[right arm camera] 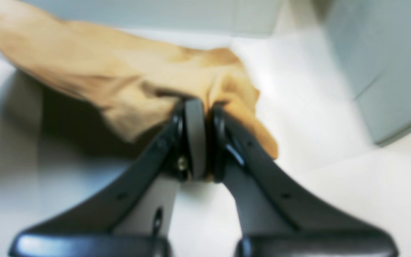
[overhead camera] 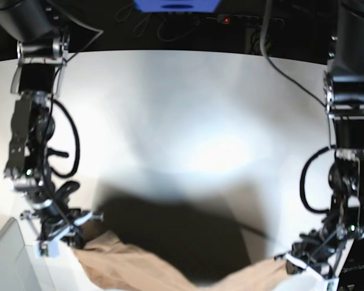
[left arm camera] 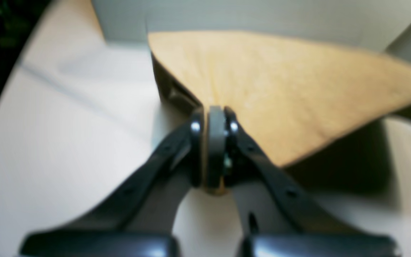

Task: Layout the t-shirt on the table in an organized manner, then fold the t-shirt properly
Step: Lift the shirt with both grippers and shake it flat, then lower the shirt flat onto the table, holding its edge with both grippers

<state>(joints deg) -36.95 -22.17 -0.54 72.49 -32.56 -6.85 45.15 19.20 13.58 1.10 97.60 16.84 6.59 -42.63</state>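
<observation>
At the near edge of the base view, the tan-brown t-shirt [overhead camera: 170, 273] hangs stretched between the two arms, lifted off the white desk [overhead camera: 188, 121] and sagging in the middle, with a wide dark shadow on the desk just behind it.

On that view's left, the right gripper [overhead camera: 77, 237] has its fingers [right arm camera: 194, 135] clenched on a bunched, wrinkled corner of the shirt [right arm camera: 127, 82]; in the right wrist view the cloth wads up over the fingertips and runs away to the upper left above the desk [right arm camera: 316, 117]. A grey translucent bin [overhead camera: 6, 257] sits just beside this gripper at the base view's lower left corner, and its pale wall [right arm camera: 387, 64] fills the upper right of the right wrist view.

On the base view's right, the left gripper [overhead camera: 291, 257] pinches the other end. In the left wrist view its fingers [left arm camera: 215, 135] are closed on a corner of the shirt [left arm camera: 280, 92], which spreads away taut and flat like a fan, clear of the desk [left arm camera: 66, 125] below.

Farther back, the desk lies bare up to its curved far edge.
</observation>
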